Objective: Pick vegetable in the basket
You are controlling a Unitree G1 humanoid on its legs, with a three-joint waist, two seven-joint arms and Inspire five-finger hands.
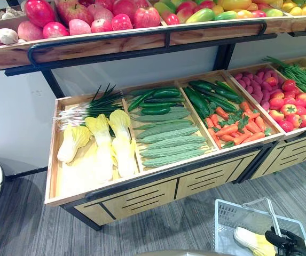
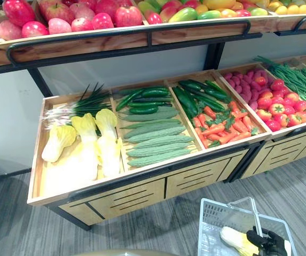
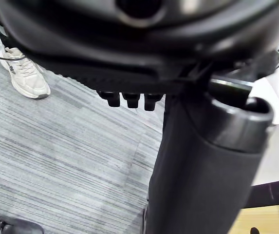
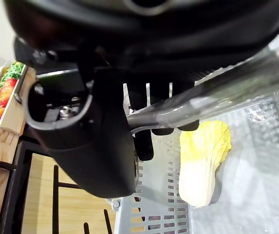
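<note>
We see R robot hand (image 1: 287,244) at near right, fingers curled round the handle (image 4: 217,90) of the white basket (image 1: 228,221). Cabbage (image 4: 200,165) lies inside basket, just beside that hand. L robot hand (image 3: 129,58): can't tell how open.

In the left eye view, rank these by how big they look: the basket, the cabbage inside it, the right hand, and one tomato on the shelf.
1. basket, clearly the largest.
2. cabbage and right hand: they look about alike and both are partly cut off, so I won't rank them.
3. tomato, the smallest, though it is farther from the camera.
</note>
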